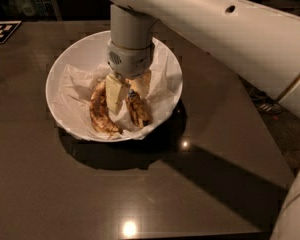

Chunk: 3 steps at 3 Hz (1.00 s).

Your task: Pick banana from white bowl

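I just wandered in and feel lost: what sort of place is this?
Probably a robotics lab or test room: a black-and-white square marker tag lies on the dark glossy table, and the white robot arm's gripper reaches into the wide paper-lined white bowl.

In the white bowl (65, 66), the tool (122, 95) stands between the banana (139, 112), right, and another banana (99, 115).

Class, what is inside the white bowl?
Crumpled paper, the banana at right, a browner banana at left, the gripper down between them. It hides the bowl's middle and banana tops.
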Available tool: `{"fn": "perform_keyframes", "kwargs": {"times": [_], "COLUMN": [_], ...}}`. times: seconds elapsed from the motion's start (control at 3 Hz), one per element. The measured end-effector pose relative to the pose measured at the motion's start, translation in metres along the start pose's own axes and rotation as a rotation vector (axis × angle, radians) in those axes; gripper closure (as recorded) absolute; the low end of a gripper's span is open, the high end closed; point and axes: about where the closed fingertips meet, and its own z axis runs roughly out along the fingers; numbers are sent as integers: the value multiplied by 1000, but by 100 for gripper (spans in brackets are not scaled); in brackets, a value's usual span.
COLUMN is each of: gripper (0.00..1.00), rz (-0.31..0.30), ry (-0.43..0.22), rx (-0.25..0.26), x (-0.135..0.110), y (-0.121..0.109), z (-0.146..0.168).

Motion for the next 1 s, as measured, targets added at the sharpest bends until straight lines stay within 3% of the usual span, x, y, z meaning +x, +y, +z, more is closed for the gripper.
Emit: {"fn": "perform_keyframes", "kwargs": {"times": [1.0], "gripper": [41], "rz": [55], "ry": [25], "rx": [-25], "x": [3], "y": [-20], "z": [15]}}
